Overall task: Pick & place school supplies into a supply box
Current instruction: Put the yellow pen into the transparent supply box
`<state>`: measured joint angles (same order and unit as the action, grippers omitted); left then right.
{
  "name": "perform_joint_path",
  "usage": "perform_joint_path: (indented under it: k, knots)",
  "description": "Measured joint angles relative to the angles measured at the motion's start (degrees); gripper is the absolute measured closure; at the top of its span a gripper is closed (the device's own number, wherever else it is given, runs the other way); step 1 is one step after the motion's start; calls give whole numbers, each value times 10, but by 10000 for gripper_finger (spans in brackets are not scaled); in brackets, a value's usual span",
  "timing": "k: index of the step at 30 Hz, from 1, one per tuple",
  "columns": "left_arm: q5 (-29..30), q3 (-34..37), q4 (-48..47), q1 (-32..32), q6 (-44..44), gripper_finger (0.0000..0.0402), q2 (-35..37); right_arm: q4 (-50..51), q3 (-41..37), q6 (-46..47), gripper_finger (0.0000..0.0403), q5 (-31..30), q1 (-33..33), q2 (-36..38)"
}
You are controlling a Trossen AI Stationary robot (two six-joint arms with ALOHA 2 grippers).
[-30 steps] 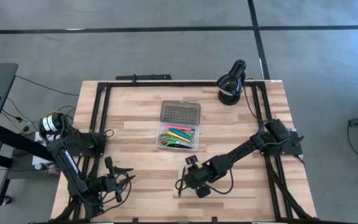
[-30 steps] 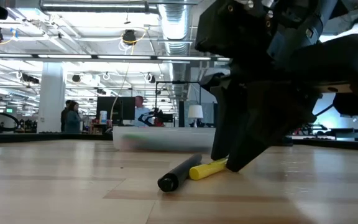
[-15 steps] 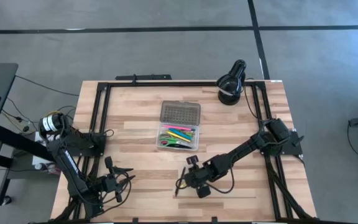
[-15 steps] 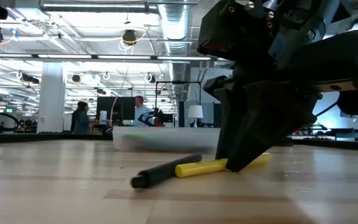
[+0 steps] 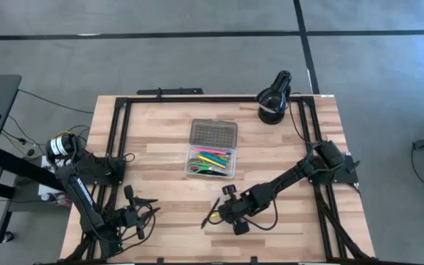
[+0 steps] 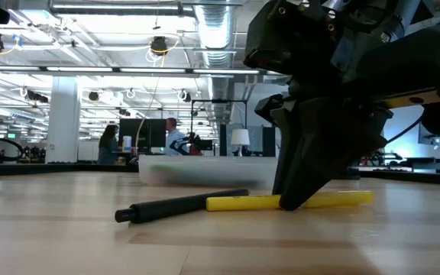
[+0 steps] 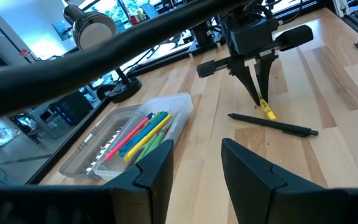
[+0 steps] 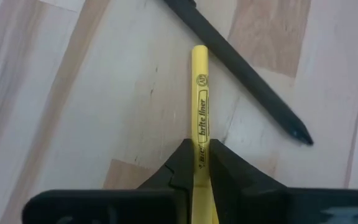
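Near the middle of the worktop (image 5: 160, 154): the supply box (image 5: 213, 149), lid (image 5: 213, 134) swung open flat toward the far side. Inside the clear tray — a bundle of pens and markers (image 5: 212, 160) in pink, yellow, green and blue, lying lengthwise, with something green and red at the left end, too small to make out.

Nearer than the box and slightly right: the right claw (image 5: 219, 213), tips down at the wood, pinched tight on a yellow highlighter (image 8: 200, 124). Printed along the barrel in black — "BIC" and "brite liner". Just beside the highlighter, lying loose on the wood, a black pen (image 8: 241, 57), crossing close past its free end without clearly touching.

At the near left edge: the left claw (image 5: 140, 217), fingers spread apart, holding nothing.

At the far right corner: a black round lamp (image 5: 274, 96).
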<state>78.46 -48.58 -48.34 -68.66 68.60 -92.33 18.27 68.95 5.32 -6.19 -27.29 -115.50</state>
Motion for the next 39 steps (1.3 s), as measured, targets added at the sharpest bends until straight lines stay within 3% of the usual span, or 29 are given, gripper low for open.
perform_joint_path:
  k: [16, 26, 39]
  knots:
    - [-2, 0, 0, 0, 1, 272, 0, 68, 2, 112, 384, -7, -32, 3]
    - [-2, 0, 0, 0, 1, 272, 0, 190, 81, 100, 389, 3, -36, -3]
    - [-2, 0, 0, 0, 1, 272, 0, 264, 135, 97, 390, -27, -35, -1]
